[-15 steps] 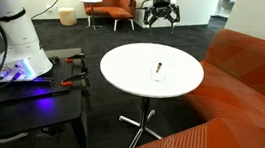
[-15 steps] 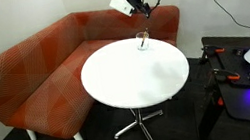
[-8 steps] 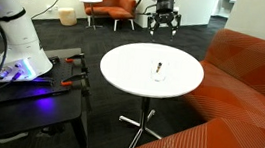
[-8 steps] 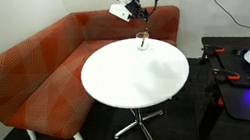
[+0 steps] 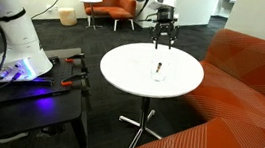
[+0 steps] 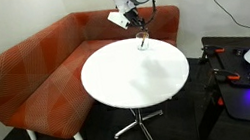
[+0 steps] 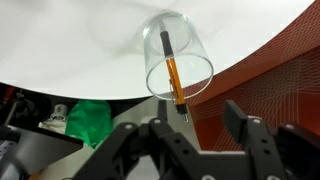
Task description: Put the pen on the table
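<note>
Pen: thin reddish-brown pen with dark ends [image 7: 172,68]; leans tilted inside a small clear glass [image 7: 195,50], its tip above the rim

Glass: upright on the round white table [image 5: 123,73]; near the edge facing the orange patterned sofa [image 6: 24,71]

End effector: black end effector [image 7: 195,118] hangs over the glass; fingers part open, gripping nothing; clear of the glass in both exterior views

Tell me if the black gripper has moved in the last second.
Yes. The black Robotiq gripper has dropped toward the small clear glass on the round white table.
</note>
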